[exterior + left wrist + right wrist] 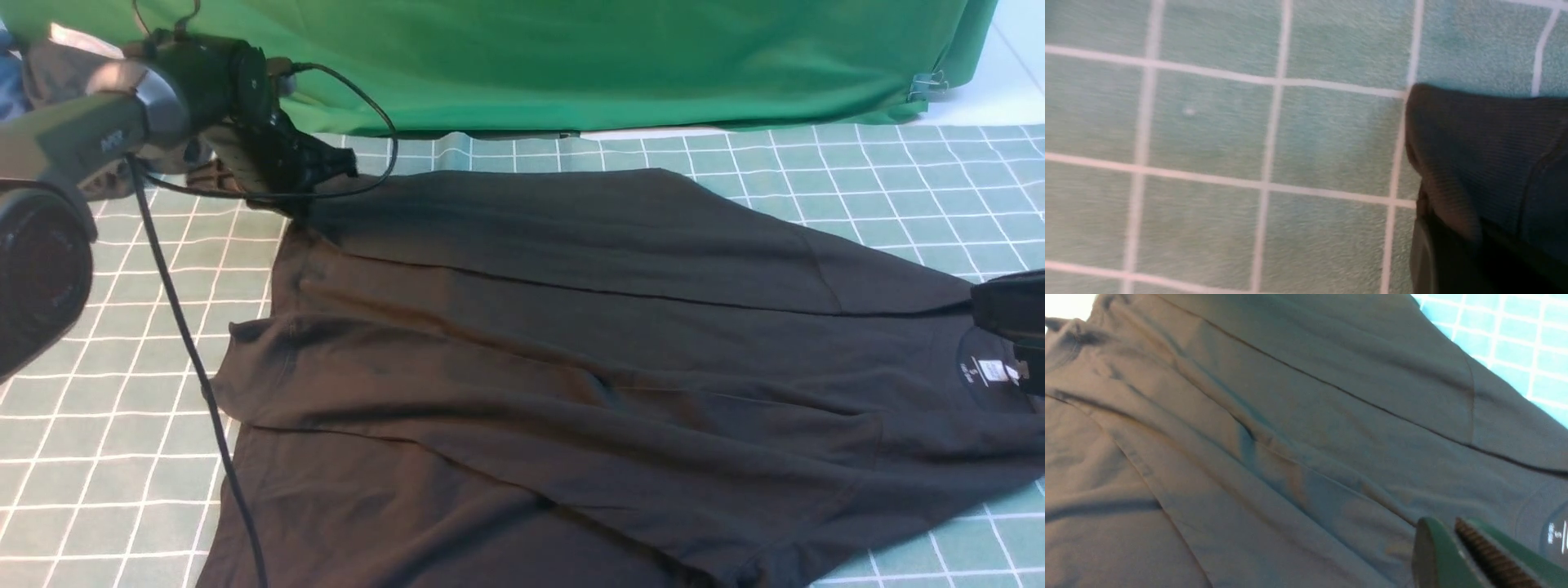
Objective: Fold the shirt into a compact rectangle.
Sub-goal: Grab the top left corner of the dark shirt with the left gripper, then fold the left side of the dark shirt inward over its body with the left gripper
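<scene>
Fingers (1433, 555) of the right gripper (1447, 526) are closed; the left gripper (339, 171) is clamped on the shirt (571, 367), laid lengthwise left-right, neck label (990, 371) rightward.

A pale green checked cloth (898, 180) with thin white grid lines covers the work surface. Seen close in the left wrist view, it has a soft, fuzzy nap. Along the checked cloth's far edge hangs a bright green backdrop fabric (612, 57), loosely wrinkled, its lower hem resting on the checks. Toward the far right end of the checked cloth, a small metal binder clip (928, 84) grips the backdrop's edge. Beyond that corner lies a white surface (1012, 77).
</scene>
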Tool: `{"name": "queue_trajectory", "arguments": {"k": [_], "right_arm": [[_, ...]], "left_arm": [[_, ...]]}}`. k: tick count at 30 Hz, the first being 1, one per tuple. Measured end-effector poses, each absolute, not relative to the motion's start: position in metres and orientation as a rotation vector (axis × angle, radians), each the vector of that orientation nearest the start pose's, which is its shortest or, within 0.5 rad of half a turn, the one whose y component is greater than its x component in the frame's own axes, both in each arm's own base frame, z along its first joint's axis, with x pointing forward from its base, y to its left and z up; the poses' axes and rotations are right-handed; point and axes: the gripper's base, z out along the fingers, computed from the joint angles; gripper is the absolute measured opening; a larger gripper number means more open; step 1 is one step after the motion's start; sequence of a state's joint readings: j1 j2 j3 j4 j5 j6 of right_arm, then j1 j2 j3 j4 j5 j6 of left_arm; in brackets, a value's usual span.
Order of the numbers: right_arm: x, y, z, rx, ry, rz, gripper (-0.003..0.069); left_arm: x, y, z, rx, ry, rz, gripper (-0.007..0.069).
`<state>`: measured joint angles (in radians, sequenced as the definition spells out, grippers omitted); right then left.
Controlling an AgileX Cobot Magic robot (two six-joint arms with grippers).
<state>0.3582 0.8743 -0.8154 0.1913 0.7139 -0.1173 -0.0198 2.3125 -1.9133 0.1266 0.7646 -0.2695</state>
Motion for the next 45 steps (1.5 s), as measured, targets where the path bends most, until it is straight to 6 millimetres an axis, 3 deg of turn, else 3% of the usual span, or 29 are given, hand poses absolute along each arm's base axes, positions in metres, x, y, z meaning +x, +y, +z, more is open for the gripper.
{"name": "queue_trajectory", "arguments": {"k": [6, 12, 17, 20, 24, 25, 26, 31, 35, 37, 45], "right_arm": [[0.154, 0.07, 0.337, -0.439, 2.222, 0.347, 0.0067], [0.154, 0.07, 0.336, -0.441, 2.227, 0.347, 0.0069], [0.154, 0.07, 0.336, -0.446, 2.227, 0.345, 0.0072], [0.154, 0.07, 0.336, -0.448, 2.228, 0.344, 0.0072], [0.153, 0.07, 0.336, -0.463, 2.235, 0.338, 0.0076], [0.153, 0.07, 0.336, -0.463, 2.235, 0.338, 0.0076], [0.153, 0.07, 0.335, -0.469, 2.238, 0.336, 0.0078], [0.152, 0.07, 0.335, -0.477, 2.241, 0.333, 0.0082], [0.152, 0.07, 0.335, -0.479, 2.242, 0.333, 0.0083], [0.152, 0.07, 0.335, -0.481, 2.241, 0.331, 0.0085], [0.152, 0.07, 0.335, -0.489, 2.24, 0.328, 0.009]], "left_arm": [[0.503, -0.002, 0.205, -0.221, 2.562, 0.049, 0.0019], [0.499, -0.002, 0.201, -0.194, 2.623, 0.07, 0.0054], [0.494, -0.002, 0.2, -0.175, 2.682, 0.068, 0.0022], [0.49, -0.004, 0.21, -0.174, 2.688, 0.051, 0.002], [0.475, -0.006, 0.25, -0.155, 2.671, 0.012, 0.002], [0.474, -0.006, 0.252, -0.155, 2.67, 0.011, 0.002], [0.465, -0.006, 0.269, -0.153, 2.674, 0.01, 0.002], [0.439, -0.005, 0.294, -0.157, 2.721, 0.022, 0.002], [0.416, -0.004, 0.285, -0.161, 2.805, 0.031, 0.002], [0.387, -0.004, 0.274, -0.182, 2.867, 0.034, 0.002], [0.32, -0.007, 0.264, -0.285, 2.918, -0.037, 0.002]]}}
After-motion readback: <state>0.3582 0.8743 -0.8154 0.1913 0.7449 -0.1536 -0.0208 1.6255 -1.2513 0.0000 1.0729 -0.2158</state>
